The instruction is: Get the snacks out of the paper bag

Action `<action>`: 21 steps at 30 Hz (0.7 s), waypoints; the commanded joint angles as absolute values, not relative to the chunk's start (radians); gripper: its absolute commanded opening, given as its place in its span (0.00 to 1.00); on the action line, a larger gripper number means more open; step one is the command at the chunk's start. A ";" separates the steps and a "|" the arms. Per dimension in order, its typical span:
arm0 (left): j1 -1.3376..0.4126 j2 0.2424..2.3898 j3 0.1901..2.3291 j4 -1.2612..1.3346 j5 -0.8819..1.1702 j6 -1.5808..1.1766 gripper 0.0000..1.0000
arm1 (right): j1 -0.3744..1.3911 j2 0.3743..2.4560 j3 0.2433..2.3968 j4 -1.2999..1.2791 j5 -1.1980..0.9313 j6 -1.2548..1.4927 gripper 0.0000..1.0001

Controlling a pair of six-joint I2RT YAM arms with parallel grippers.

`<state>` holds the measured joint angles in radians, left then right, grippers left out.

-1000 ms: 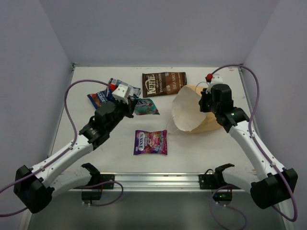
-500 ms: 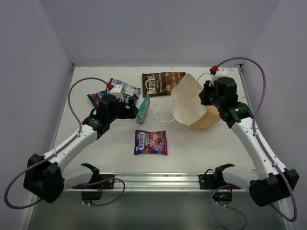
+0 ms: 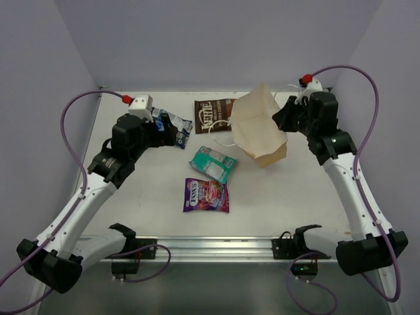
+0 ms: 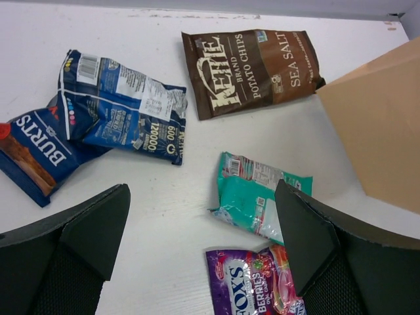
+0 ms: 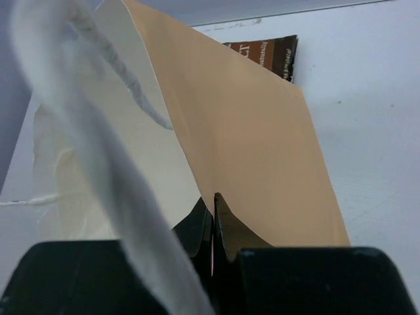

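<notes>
Along the near edge of the white bench [image 3: 131, 197] runs a metal rail [image 3: 216, 246] that carries both arm bases. Just beyond it the purple packet [image 3: 206, 195] lies flat at mid-bench. The teal packet [image 3: 214, 164] lies tilted right behind it, so close that contact cannot be judged. Farther back on the left, the left pincer [image 4: 200, 197] hovers above the bench with its jaws spread wide and nothing between them. Two overlapping blue packets [image 4: 125, 108] lie just beside it, partly hidden by the arm from above. On the right, the right pincer [image 5: 213, 220] is clamped tight on an edge of the paper bag [image 3: 259, 128]. The bag is held up with its white inside turned leftward, and its contents cannot be made out, nor whether its lower end touches the bench. It covers the right end of the brown chip bag [image 3: 211, 116] near the far edge. A blurred string handle [image 5: 98, 164] crosses the right wrist view. Plain pale grey walls [image 3: 210, 46] enclose the bench on three sides.
</notes>
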<state>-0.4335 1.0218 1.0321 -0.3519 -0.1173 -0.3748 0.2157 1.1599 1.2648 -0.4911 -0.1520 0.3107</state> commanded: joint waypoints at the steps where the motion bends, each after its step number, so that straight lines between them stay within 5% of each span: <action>1: -0.422 1.017 1.094 -0.460 -0.160 -0.354 1.00 | 0.143 1.204 1.383 -0.560 -0.117 0.467 0.00; 21: -0.407 0.996 1.221 -0.597 -0.173 -0.344 1.00 | -0.255 1.462 1.387 -0.557 -0.367 0.466 0.06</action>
